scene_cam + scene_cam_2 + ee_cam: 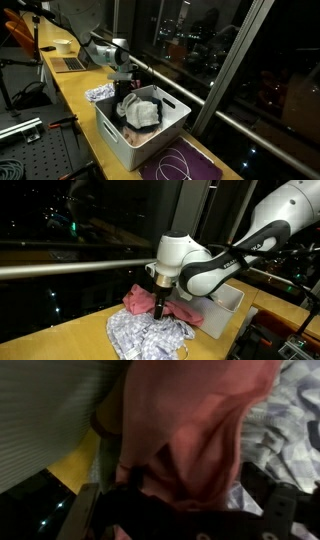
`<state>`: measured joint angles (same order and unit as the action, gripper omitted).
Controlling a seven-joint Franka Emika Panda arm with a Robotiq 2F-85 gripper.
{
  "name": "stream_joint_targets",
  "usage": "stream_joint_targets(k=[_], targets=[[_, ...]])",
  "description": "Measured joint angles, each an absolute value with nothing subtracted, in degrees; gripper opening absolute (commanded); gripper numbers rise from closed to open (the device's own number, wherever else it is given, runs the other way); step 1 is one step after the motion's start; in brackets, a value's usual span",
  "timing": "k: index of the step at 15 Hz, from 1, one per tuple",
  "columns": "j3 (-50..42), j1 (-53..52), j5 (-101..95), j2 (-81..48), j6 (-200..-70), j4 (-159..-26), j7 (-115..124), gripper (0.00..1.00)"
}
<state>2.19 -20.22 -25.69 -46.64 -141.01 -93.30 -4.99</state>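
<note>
Right now my jaws stand wide apart, down at the pink cloth (138,298), bunched on the tabletop (50,335) beside the white bin (228,305). I'd press into 1 thick fold before closing.

Cloth at the claw (160,309), beside the bin (226,311): plain salmon pink (140,298). Second cloth (147,338), next to the pink one: white with a fine blue-grey print. Bin: plain white. Counter (52,342): yellow. Mat (192,165) on the bin's opposite side: purple. Claw: black. Arm (200,270): white shell, black joints.
</note>
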Motion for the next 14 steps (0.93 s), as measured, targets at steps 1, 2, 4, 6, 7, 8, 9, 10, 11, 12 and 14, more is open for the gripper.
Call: stream_joint_targets(k=[1, 2, 4, 6, 7, 8, 9, 10, 11, 12, 14], targets=[[2.46, -20.31, -25.6, -46.64, -141.01, -93.3, -4.95, 1.0], [2.82, -20.36, -25.48, -46.64, -141.01, -93.31, -4.9, 1.0], [3.8, -20.45, -25.26, -46.6, -140.98, -93.39, -4.74, 1.0], [4.97, -20.64, -24.88, -46.56, -140.96, -93.56, -4.51, 1.0], [5.57, -20.8, -24.44, -46.51, -140.96, -93.71, -4.45, 1.0], [6.11, -20.99, -23.98, -46.43, -140.96, -93.95, -4.39, 1.0], [6.62, -21.17, -23.33, -46.32, -140.96, -94.31, -4.37, 1.0], [7.11, -21.3, -22.73, -46.21, -140.96, -94.68, -4.36, 1.0], [7.58, -21.36, -22.11, -46.07, -140.96, -95.13, -4.36, 1.0], [7.99, -21.38, -21.61, -45.96, -140.97, -95.56, -4.36, 1.0], [8.51, -21.39, -20.63, -45.66, -140.97, -96.6, -4.37, 1.0]])
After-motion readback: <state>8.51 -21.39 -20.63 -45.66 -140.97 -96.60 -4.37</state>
